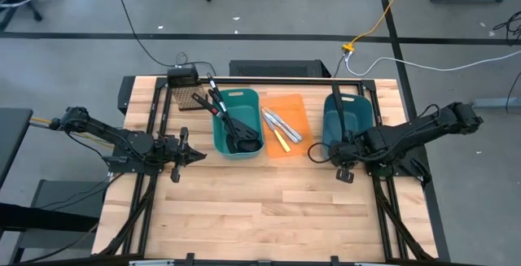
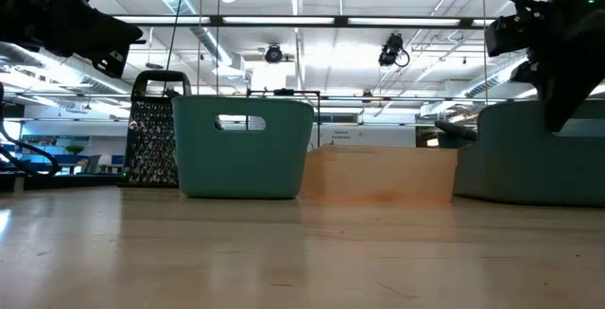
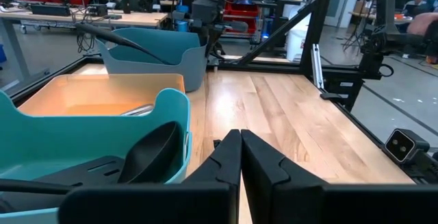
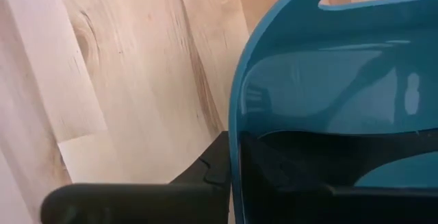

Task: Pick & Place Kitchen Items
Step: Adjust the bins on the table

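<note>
Black ladles and spatulas (image 1: 232,126) lie in the teal bin (image 1: 248,97), their handles over its far-left rim. Silver knives (image 1: 281,124) and a yellow-handled knife (image 1: 282,141) lie in the orange bin (image 1: 286,100). A black utensil handle (image 3: 116,38) sticks out over the far rim of the dark teal bin (image 1: 346,115). My right gripper (image 1: 337,157) points down at that bin's near-left corner, shut on its wall. My left gripper (image 1: 199,155) is shut and level, left of the teal bin, holding nothing. My right gripper comes from above, pointing steeply down, and straddles the dark teal bin's wall (image 4: 236,142) near its near-left corner. One finger (image 4: 205,172) is outside the wall. The inside is dark, so I cannot tell the other finger from the utensil there. The bin stands on the table.
A metal grater (image 1: 186,99) stands at the far left beside the teal bin. A black metal frame (image 1: 269,80) runs along the table's far edge. Bare wooden tabletop (image 1: 260,209) stretches across the near half.
</note>
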Robot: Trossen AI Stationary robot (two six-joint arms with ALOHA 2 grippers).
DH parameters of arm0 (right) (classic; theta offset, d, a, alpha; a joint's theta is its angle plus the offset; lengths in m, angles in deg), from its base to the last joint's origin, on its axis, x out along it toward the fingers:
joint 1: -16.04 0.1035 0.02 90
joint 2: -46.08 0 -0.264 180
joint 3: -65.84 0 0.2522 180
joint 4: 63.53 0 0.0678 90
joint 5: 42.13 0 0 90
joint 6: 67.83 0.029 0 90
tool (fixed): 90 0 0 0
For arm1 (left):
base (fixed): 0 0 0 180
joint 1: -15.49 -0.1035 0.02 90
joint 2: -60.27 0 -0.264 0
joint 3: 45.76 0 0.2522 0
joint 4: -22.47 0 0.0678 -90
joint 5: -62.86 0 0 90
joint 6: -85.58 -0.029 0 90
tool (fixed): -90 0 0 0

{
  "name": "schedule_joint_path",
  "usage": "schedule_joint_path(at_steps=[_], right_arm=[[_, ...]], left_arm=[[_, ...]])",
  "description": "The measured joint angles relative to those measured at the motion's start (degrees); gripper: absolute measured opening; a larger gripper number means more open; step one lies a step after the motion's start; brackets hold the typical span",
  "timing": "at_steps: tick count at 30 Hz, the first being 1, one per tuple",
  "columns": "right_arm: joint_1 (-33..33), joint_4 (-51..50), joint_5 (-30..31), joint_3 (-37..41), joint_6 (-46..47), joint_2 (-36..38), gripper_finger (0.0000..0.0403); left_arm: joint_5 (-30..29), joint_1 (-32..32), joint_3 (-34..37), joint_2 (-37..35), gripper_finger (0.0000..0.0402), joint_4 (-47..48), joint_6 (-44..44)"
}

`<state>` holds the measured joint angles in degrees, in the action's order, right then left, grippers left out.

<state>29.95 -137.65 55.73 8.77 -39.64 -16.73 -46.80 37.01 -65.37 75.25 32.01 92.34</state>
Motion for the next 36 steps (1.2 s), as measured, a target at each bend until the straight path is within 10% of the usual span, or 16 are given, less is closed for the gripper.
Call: schedule_joint_path(at_steps=[8,24,36], right_arm=[[0.0,0.22,0.09,0.0,-2.16,0.0,0.0048],[0.01,0.75,1.16,-0.03,-2.17,0.02,0.0237],[0.04,-0.66,4.79,-4.43,-4.36,0.02,0.0259]], left_arm=[[0.0,-0.02,0.0,0.0,0.0012,0.0,0.0],[0.0,0.0,-0.02,0.0,0.0012,0.02,0.05],[0.0,0.0,-0.02,0.0,0.0012,0.07,0.07]])
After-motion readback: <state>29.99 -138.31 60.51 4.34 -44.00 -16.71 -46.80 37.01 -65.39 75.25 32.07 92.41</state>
